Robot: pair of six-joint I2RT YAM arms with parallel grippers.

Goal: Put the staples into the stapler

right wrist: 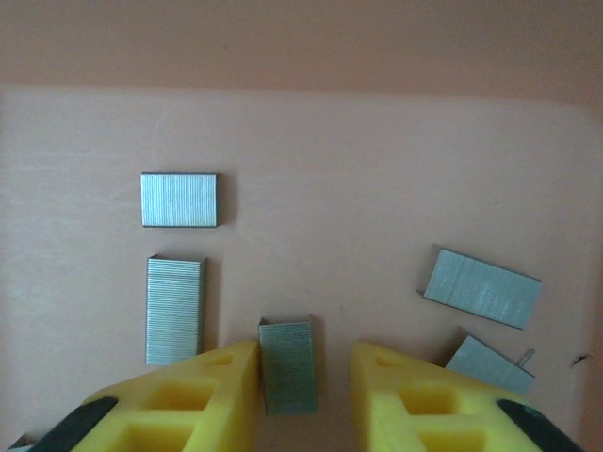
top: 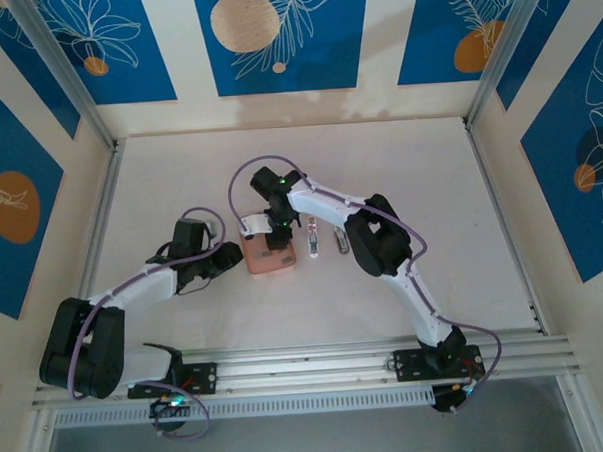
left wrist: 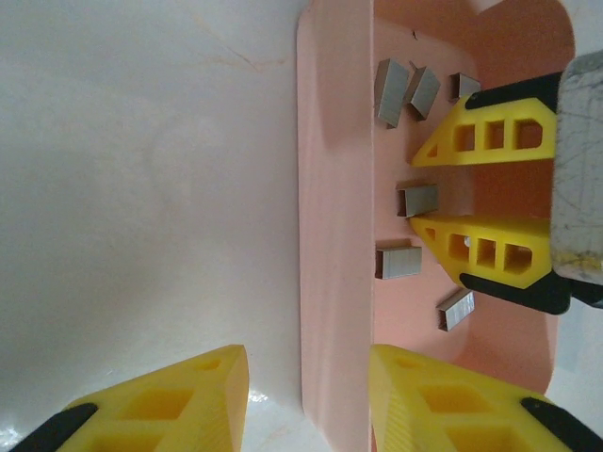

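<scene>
The right gripper [right wrist: 303, 356], jaws half open and empty, straddles a short grey metal staple strip [right wrist: 285, 377] on the salmon-pink rectangular tray [right wrist: 377, 141], its long axis parallel to the fingers

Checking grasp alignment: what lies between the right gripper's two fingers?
A single grey staple strip, lying on the pink tray, shown in the right wrist view.

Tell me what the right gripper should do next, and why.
Probably close the right gripper: its open fingers straddle a staple strip lying flat on the tray floor, so closing should pinch it for pickup.
</scene>
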